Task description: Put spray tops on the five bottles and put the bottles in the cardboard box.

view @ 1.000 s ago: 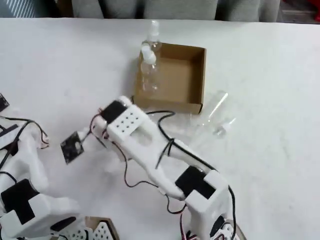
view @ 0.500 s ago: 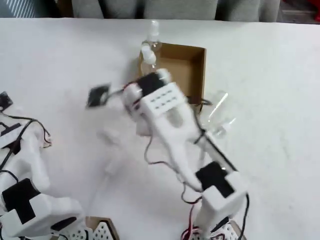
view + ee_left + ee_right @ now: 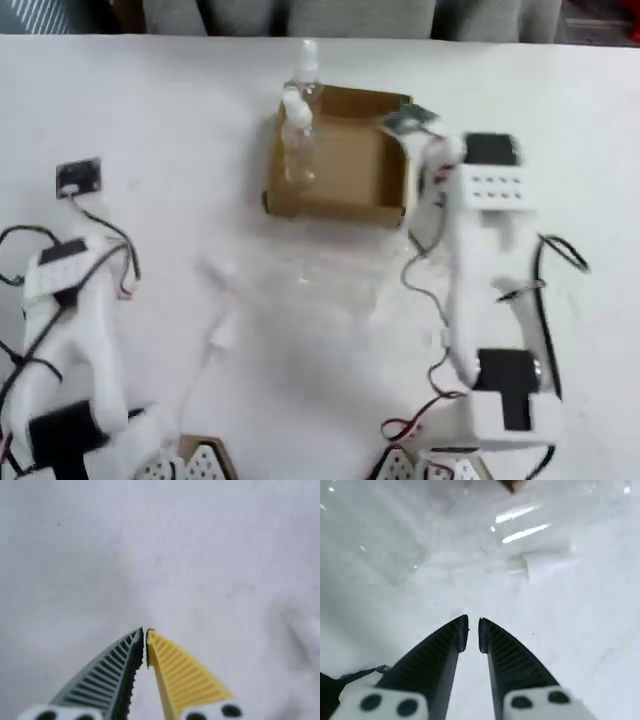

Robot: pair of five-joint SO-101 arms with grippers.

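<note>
A: High view, biggest item first?

B: Table (image 3: 150,100), white, carries everything. Then 2 arms. The right arm (image 3: 470,270) runs up the right side, its wrist end just beside the right wall of the cardboard box (image 3: 335,208). The left arm (image 3: 60,340) stands at the left side, well apart from the box.

A: Box position?

B: Far middle of the table, open side up, brown floor showing.

A: Bottles?

B: 2 legible, both upright, both wearing spray tops. The near bottle (image 3: 298,150) stands against the box's left wall and appears to be inside. The far bottle (image 3: 306,75) stands at the far-left corner; cannot tell whether it is inside or just behind the wall. In front of the box the table is smeared, so nothing countable there.

A: Grippers?

B: Left gripper (image 3: 145,632), left wrist view: the grey finger (image 3: 110,675) and the yellow finger (image 3: 180,680) meet at the tips with nothing between them, over bare table. Right gripper (image 3: 472,630), right wrist view: black fingers (image 3: 435,660) narrow, a slim gap at the tips, nothing held, over table with bright glints farther off.

A: Smallest item?

B: 1 pale piece on the table between the arms, probably a loose spray top (image 3: 216,338) with its tube. Too faint to confirm.
</note>
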